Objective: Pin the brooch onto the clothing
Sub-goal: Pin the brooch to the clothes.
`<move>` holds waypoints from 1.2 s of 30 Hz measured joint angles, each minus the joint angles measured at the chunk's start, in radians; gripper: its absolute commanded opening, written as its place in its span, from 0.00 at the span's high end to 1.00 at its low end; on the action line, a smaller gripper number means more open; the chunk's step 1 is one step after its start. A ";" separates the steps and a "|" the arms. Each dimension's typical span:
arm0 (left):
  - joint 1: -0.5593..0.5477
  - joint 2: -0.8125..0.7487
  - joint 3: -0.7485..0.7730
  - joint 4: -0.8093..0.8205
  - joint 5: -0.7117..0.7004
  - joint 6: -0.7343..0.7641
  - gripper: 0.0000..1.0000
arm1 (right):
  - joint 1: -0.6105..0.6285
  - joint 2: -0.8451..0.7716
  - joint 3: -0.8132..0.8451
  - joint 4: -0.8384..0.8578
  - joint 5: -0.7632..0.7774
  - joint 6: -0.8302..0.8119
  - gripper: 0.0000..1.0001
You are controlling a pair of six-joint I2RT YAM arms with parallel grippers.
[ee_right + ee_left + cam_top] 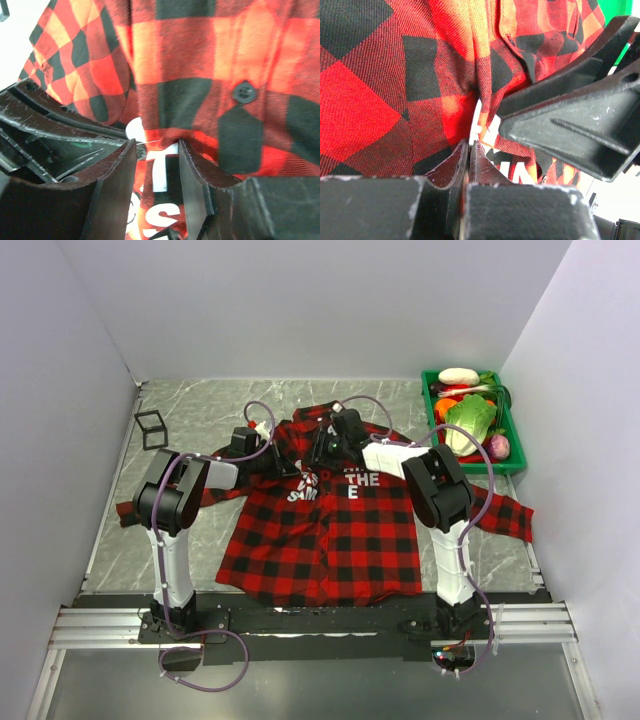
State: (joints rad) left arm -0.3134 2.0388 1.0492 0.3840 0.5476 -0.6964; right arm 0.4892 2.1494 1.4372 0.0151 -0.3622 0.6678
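Left end effector (470, 146) clamps the brooch at the shirt (330, 540) for pinning; right end effector (157, 145) parted alongside.

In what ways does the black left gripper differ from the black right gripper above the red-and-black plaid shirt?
The left gripper holds its fingers almost together at a fold of the red-and-black plaid shirt; the right gripper holds its fingers clearly apart. In the top view, the left gripper reaches in from the left, the right gripper from the right. Both are black and meet near the white letters.
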 measured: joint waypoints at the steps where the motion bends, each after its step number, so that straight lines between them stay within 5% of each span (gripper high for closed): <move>1: 0.000 0.000 0.000 0.000 0.000 0.000 0.99 | 0.004 0.000 0.001 -0.001 0.000 0.000 0.56; 10: 0.000 0.000 0.000 0.000 0.002 0.000 0.99 | 0.018 0.000 0.002 -0.008 0.003 -0.005 0.75; 36: 0.006 0.000 0.000 0.000 0.003 -0.001 0.99 | 0.026 0.034 0.033 -0.029 0.014 -0.012 0.80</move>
State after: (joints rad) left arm -0.3069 2.0388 1.0492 0.3836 0.5510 -0.6971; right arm 0.5156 2.1830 1.4700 -0.0143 -0.3485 0.6556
